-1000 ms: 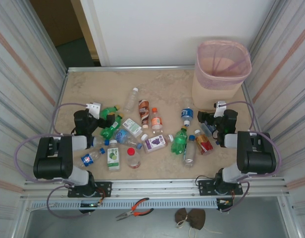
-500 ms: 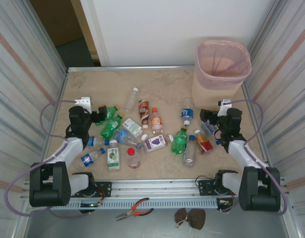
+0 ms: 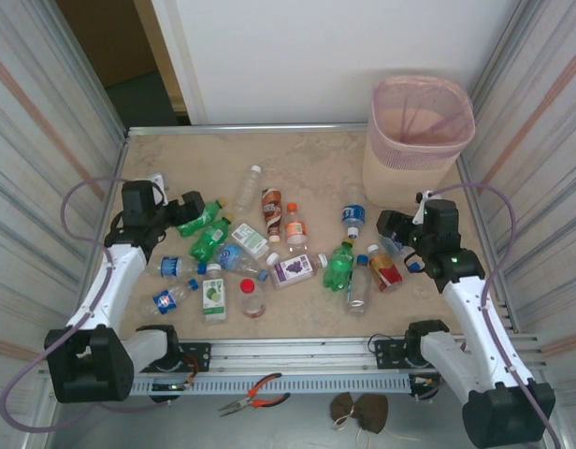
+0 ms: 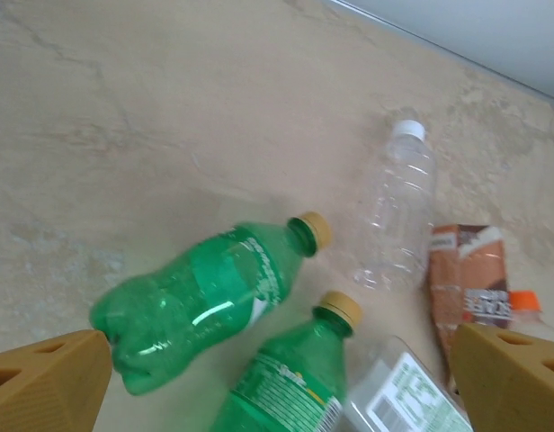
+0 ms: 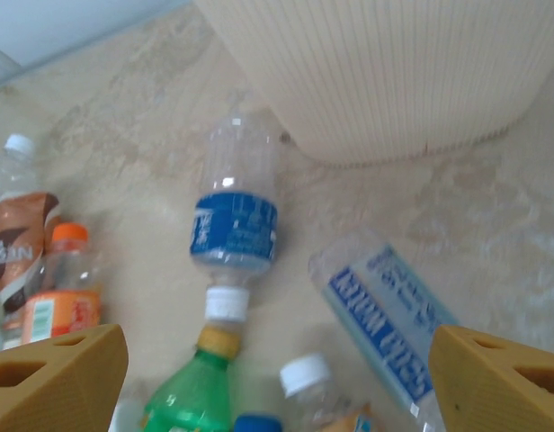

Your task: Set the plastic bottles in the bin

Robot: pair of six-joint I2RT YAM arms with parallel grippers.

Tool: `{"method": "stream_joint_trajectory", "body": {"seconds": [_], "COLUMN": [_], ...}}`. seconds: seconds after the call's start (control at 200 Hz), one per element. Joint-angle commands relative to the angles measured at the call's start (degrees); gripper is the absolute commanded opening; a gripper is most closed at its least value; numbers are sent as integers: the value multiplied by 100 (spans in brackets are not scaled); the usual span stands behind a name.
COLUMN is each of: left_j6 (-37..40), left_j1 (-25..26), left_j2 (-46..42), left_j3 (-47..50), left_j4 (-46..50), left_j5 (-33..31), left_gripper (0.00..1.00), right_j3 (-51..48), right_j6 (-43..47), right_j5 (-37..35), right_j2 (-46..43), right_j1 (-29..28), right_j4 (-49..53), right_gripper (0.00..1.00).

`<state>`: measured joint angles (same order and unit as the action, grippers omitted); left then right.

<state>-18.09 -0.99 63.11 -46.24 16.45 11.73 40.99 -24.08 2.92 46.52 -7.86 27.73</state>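
Several plastic bottles lie scattered on the table between the arms. My left gripper (image 3: 187,210) is open over two green bottles (image 4: 201,301) (image 4: 295,378), touching neither; a clear bottle (image 4: 398,216) and a brown-labelled one (image 4: 466,283) lie beyond. My right gripper (image 3: 389,227) is open above a blue-labelled clear bottle (image 5: 234,216), a flattened water bottle (image 5: 385,310) and a green bottle (image 5: 192,396). The pink bin (image 3: 419,140) stands at the back right, its ribbed wall (image 5: 394,72) just beyond the right gripper.
More bottles lie mid-table: an orange-capped one (image 3: 295,224), a purple-labelled one (image 3: 295,269) and a green one (image 3: 338,265). Metal rails edge the table. Pliers (image 3: 255,393) lie on the front ledge below the arm bases.
Both arms have raised their grippers higher above the table. The left wrist has shifted to the left. The bottles lie where they were.
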Motion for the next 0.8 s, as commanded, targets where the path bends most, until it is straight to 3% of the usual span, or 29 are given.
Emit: {"method": "stream_joint_trajectory", "body": {"seconds": [0.0, 0.13, 0.266, 0.461, 0.792], "left_j6": [289, 933, 1425, 1217, 844], "left_j1": [25, 11, -3, -416, -1309], "left_j2": [-236, -114, -72, -244, -383], "left_j3": [-632, -1093, -955, -736, -521], "left_j4": [1082, 1678, 1405, 1214, 829], "left_j5": [547, 688, 655, 888, 1635], "left_gripper": [97, 97, 94, 90, 91], "right_j3": [463, 896, 1081, 1109, 506], "right_j6": [-750, -1196, -1575, -2227, -2670], "right_j5": [-309, -599, -852, -1204, -1025], "right_j2": [110, 430, 870, 1578, 1733], "right_j1": [-445, -1099, -1856, -2826, -3152], "right_j4": [1440, 2145, 2526, 2749, 2224], "right_gripper": [85, 81, 73, 73, 73]}}
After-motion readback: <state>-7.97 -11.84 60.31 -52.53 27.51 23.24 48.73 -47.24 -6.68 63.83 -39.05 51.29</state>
